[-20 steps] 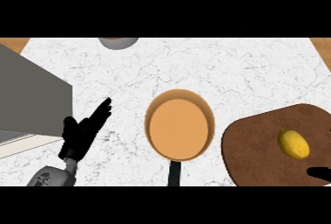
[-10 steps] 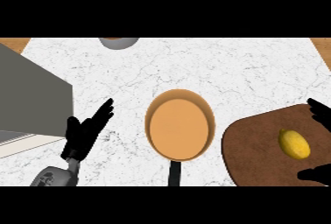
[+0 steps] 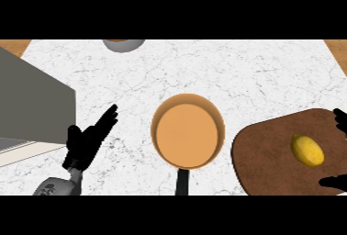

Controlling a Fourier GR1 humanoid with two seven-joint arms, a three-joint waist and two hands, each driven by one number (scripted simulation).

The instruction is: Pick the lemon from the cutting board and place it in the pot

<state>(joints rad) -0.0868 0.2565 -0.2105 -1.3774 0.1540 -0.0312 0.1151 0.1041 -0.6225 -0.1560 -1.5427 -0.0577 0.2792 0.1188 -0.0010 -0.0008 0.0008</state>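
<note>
A yellow lemon [image 3: 307, 149] lies on the round brown cutting board [image 3: 271, 156] at the lower right. An orange pot [image 3: 187, 130] with a black handle [image 3: 182, 181] stands in the middle of the counter. My right hand [image 3: 339, 118] shows only as dark fingers at the right edge, one part above the lemon and the thumb [image 3: 334, 183] below it, spread apart and not touching it. My left hand [image 3: 89, 138] rests open at the lower left with fingers pointing up and to the right.
A grey box-like appliance [image 3: 30, 103] fills the left side. A small grey bowl [image 3: 123, 44] sits at the counter's far edge. Bare marble counter [image 3: 244, 78] lies between the bowl and the pot.
My right hand has come in further from the right edge, with fingers now above the lemon and the thumb below it. The left hand, pot and lemon have not moved.
</note>
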